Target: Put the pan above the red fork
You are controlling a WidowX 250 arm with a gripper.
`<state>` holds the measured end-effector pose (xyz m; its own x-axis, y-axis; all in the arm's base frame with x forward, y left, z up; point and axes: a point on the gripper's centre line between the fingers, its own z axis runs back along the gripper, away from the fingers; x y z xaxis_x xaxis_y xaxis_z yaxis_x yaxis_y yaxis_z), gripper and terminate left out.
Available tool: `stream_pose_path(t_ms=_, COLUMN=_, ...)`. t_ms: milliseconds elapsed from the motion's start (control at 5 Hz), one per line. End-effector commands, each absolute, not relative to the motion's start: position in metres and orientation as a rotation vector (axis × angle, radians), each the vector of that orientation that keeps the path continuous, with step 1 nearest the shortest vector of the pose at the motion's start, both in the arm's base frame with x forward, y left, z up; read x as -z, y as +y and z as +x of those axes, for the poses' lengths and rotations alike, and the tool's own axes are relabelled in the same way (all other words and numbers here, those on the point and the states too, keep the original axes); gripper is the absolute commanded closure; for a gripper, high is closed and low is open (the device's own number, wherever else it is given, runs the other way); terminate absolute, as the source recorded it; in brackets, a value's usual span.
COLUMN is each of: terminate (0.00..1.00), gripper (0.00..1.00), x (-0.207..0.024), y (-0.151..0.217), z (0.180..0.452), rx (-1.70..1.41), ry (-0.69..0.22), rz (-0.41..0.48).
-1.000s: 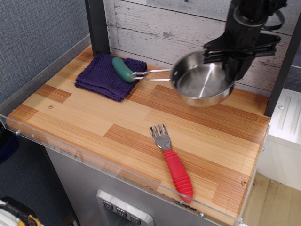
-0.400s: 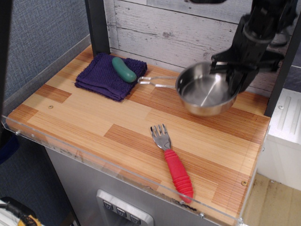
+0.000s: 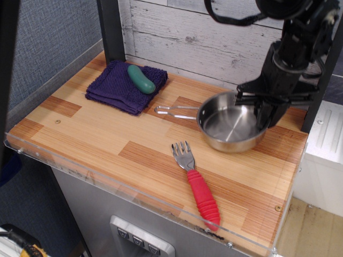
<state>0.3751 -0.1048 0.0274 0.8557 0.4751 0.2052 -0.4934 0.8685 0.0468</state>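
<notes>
The shiny steel pan (image 3: 231, 127) sits low over the wooden table at the right, its wire-loop handle (image 3: 174, 111) pointing left. My gripper (image 3: 263, 107) is shut on the pan's right rim, coming down from above. The red fork (image 3: 197, 185) lies on the table in front of the pan, tines toward the pan, red handle toward the front right. The pan is just behind the fork's tines. I cannot tell whether the pan's base touches the table.
A folded purple cloth (image 3: 122, 87) lies at the back left with a teal-green oblong object (image 3: 141, 78) on it. A clear plastic rim (image 3: 134, 198) runs along the table's front edge. A dark post (image 3: 111, 29) stands at the back left, a wood-plank wall behind.
My gripper has carried the pan down and toward the front, from up near the back wall to just behind the fork's tines. The fork and cloth have not moved.
</notes>
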Motion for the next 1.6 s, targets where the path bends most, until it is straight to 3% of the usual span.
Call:
stream_pose_path(t_ms=0, terminate=0.00, gripper=1.00, x=-0.035, y=-0.110, z=0.364, rx=-0.503, ry=-0.251, rz=-0.002)
stream_pose_path(t_ms=200, terminate=0.00, gripper=1.00, x=-0.038, y=-0.109, z=0.366, rx=-0.519, ry=-0.270, rz=-0.035)
stream_pose_path(t_ms=400, terminate=0.00, gripper=0.00, x=-0.043, y=-0.107, z=0.367, rx=-0.559, ry=-0.251, rz=-0.044)
stream_pose_path(t_ms=1000, terminate=0.00, gripper=0.00, x=-0.056, y=-0.106, z=0.361, rx=-0.579, ry=-0.256, rz=-0.032)
stream_pose_path(t_ms=1400, terminate=0.00, gripper=0.00, x=-0.114, y=-0.103, z=0.340, rx=-0.600, ry=-0.345, rz=-0.135)
